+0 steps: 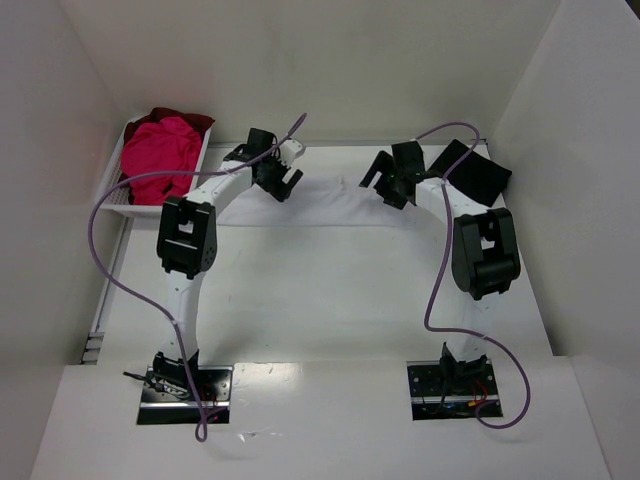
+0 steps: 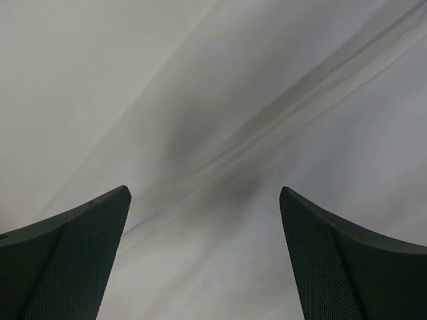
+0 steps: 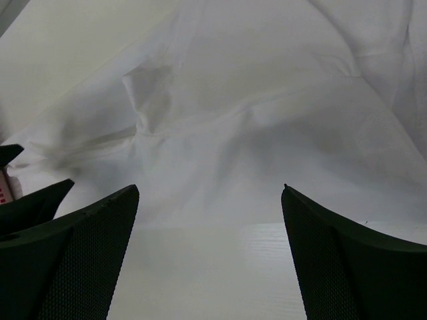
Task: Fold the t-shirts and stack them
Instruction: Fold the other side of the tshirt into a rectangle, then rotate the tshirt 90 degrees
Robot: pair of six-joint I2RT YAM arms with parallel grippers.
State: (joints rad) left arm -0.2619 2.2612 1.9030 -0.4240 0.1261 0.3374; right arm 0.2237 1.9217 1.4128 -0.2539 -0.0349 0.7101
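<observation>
A white t-shirt (image 1: 335, 203) lies spread across the far middle of the table; it fills the left wrist view (image 2: 267, 133) and the right wrist view (image 3: 267, 120). My left gripper (image 1: 283, 180) is open just above its left end. My right gripper (image 1: 392, 186) is open just above its right end, near the hem. A bright pink t-shirt (image 1: 158, 155) and a dark red t-shirt (image 1: 185, 118) lie heaped in the basket at far left. A black t-shirt (image 1: 478, 175) lies folded at far right behind the right arm.
The white slatted basket (image 1: 200, 165) stands at the far left corner. White walls enclose the table on three sides. Purple cables loop from both arms. The table's near half (image 1: 320, 300) is bare white.
</observation>
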